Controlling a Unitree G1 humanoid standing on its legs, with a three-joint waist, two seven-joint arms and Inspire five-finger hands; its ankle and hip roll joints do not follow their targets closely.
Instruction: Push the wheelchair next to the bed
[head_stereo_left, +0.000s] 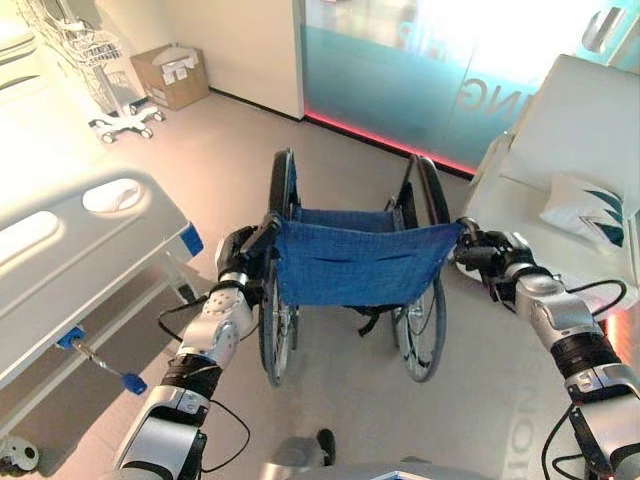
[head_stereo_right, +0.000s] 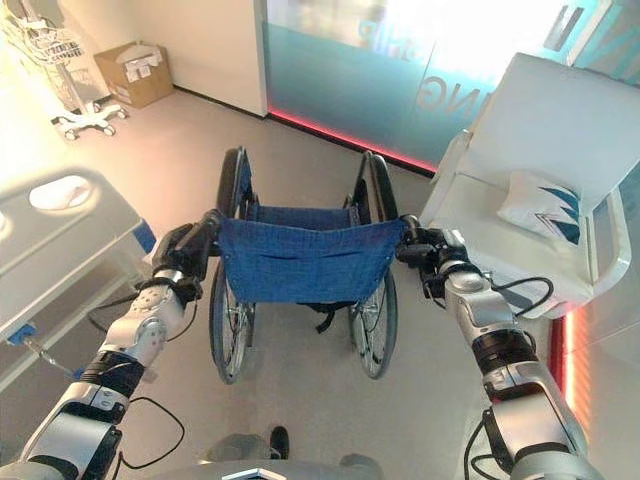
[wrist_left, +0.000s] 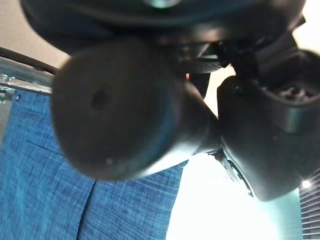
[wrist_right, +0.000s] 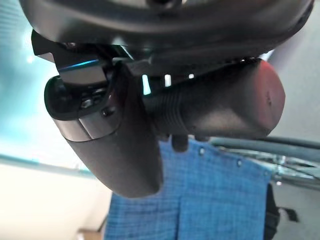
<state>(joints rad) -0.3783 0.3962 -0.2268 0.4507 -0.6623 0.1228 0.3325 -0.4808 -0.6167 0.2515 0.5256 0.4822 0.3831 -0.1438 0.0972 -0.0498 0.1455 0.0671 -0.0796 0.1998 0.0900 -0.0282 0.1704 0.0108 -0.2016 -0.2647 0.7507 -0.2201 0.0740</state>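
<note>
A wheelchair (head_stereo_left: 350, 265) with a blue cloth back and black wheels stands on the floor right in front of me, facing away. My left hand (head_stereo_left: 240, 258) is shut on its left push handle (wrist_left: 125, 110), whose black rubber end shows close up in the left wrist view. On the other side my right hand (head_stereo_left: 478, 252) is curled round the right push handle (wrist_right: 220, 107). The bed (head_stereo_left: 70, 260), white with moulded side rails, lies to the left of the wheelchair, its corner close to my left arm.
A white armchair (head_stereo_left: 570, 170) with a cushion stands close on the right. A frosted glass wall (head_stereo_left: 420, 70) runs across the back. A cardboard box (head_stereo_left: 172, 75) and a wheeled wire cart (head_stereo_left: 110, 70) stand at the far left. Open floor lies ahead of the wheelchair.
</note>
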